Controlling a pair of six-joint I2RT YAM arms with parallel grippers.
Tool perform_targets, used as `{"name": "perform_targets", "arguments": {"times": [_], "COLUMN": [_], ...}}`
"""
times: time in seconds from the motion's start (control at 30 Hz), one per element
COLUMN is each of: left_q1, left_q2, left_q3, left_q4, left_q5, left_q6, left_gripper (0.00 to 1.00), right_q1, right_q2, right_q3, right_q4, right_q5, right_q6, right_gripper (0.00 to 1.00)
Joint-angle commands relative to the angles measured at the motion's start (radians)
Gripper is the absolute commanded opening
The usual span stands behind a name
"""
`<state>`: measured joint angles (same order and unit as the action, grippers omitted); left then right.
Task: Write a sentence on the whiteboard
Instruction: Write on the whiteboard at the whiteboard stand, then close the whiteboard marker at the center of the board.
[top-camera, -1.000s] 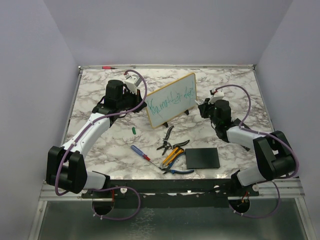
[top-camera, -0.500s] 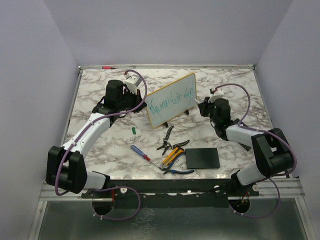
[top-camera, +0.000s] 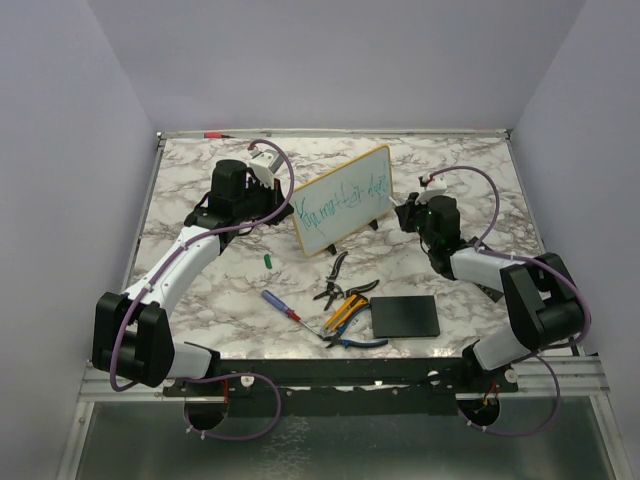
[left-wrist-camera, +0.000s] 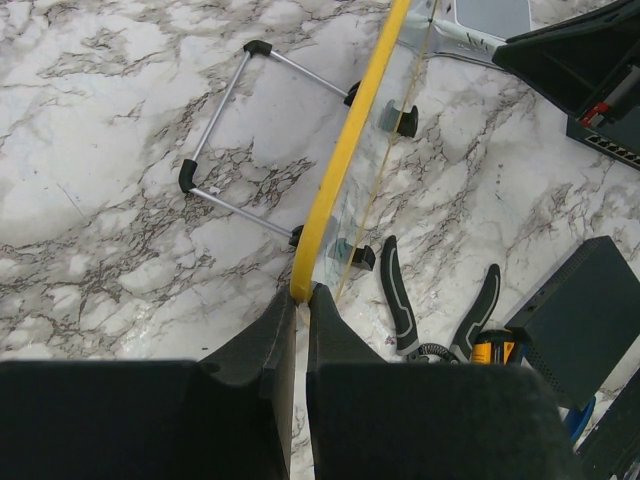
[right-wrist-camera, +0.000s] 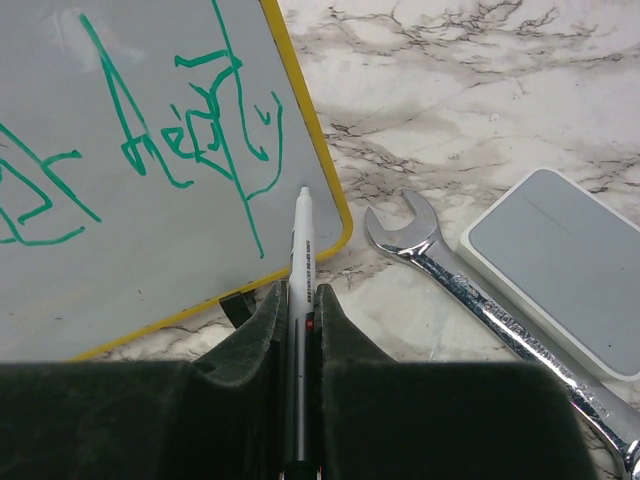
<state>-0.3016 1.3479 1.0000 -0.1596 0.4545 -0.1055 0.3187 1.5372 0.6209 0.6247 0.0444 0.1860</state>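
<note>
Whiteboard (top-camera: 343, 199) is stood upright at a slant on the marble table (top-camera: 240, 315), toward the far middle, propped on small dark feet. One line of teal scrawl, the sentence (top-camera: 340, 203), is carried across its white face. Its left end is pinched by the left gripper (left-wrist-camera: 300, 298), whose fingers are closed on the yellow frame. The right gripper (right-wrist-camera: 298, 300) is held at the board's right end, clamped on a white marker (right-wrist-camera: 300, 250). The marker's tip is seen over the lower right corner, just inside the frame; contact cannot be judged. A black pad (top-camera: 403, 316) is laid near the front edge. By the board's right corner a grey block (right-wrist-camera: 560, 265) is set, with a wrench (right-wrist-camera: 440, 265) just beside it. Pliers (top-camera: 335, 268) and a screwdriver (top-camera: 280, 304) are laid left of the pad.
</note>
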Motion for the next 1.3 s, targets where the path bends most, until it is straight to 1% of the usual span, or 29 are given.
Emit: {"name": "perform_targets", "arguments": {"times": [0.0, 0.13, 0.23, 0.37, 0.57, 0.73, 0.8, 0.83, 0.93, 1.0, 1.03, 1.1, 1.17, 1.27], "left_q1": [-0.004, -0.004, -0.004, -0.004, -0.004, -0.004, -0.004, -0.004, -0.005, -0.004, -0.004, -0.005, -0.005, -0.004], "left_q2": [-0.029, -0.030, -0.030, -0.029, -0.044, -0.064, -0.065, -0.067, -0.075, -0.088, -0.097, -0.119, -0.148, -0.207], "left_q3": [-0.003, -0.004, -0.003, -0.003, -0.007, -0.015, -0.017, -0.017, -0.022, -0.028, -0.033, -0.044, -0.064, -0.105], "left_q4": [0.010, 0.006, 0.005, 0.002, -0.009, -0.012, -0.011, -0.014, -0.017, -0.017, -0.018, -0.018, -0.017, -0.016], "left_q5": [-0.035, -0.040, -0.036, -0.039, -0.056, -0.066, -0.065, -0.067, -0.075, -0.087, -0.096, -0.108, -0.111, -0.127], "left_q6": [0.027, 0.024, 0.021, 0.018, 0.018, 0.018, 0.018, 0.018, 0.015, 0.015, 0.017, 0.017, 0.017, 0.006], "left_gripper": [0.01, 0.01, 0.02, 0.06, 0.15, 0.28, 0.31, 0.35, 0.56, 0.68, 0.74, 0.81, 0.85, 0.87], "right_q1": [-0.007, -0.006, -0.007, -0.007, -0.006, -0.007, -0.006, -0.007, -0.006, -0.006, -0.006, -0.006, -0.006, -0.006], "right_q2": [-0.044, -0.152, -0.251, -0.327, -0.351, -0.367, -0.379, -0.386, -0.405, -0.413, -0.415, -0.424, -0.446, -0.500], "right_q3": [0.000, -0.045, -0.095, -0.123, -0.131, -0.134, -0.137, -0.139, -0.145, -0.144, -0.142, -0.147, -0.158, -0.173], "right_q4": [0.012, -0.062, -0.079, -0.109, -0.129, -0.132, -0.133, -0.134, -0.140, -0.153, -0.158, -0.171, -0.178, -0.212], "right_q5": [0.029, 0.164, 0.238, 0.254, 0.251, 0.235, 0.226, 0.222, 0.214, 0.221, 0.220, 0.206, 0.184, 0.154], "right_q6": [-0.001, 0.009, 0.018, 0.015, 0.015, 0.012, 0.010, 0.009, 0.010, 0.024, 0.029, 0.039, 0.050, 0.062], "right_gripper": [0.01, 0.01, 0.01, 0.01, 0.01, 0.01, 0.01, 0.01, 0.01, 0.01, 0.01, 0.01, 0.01, 0.01]}}
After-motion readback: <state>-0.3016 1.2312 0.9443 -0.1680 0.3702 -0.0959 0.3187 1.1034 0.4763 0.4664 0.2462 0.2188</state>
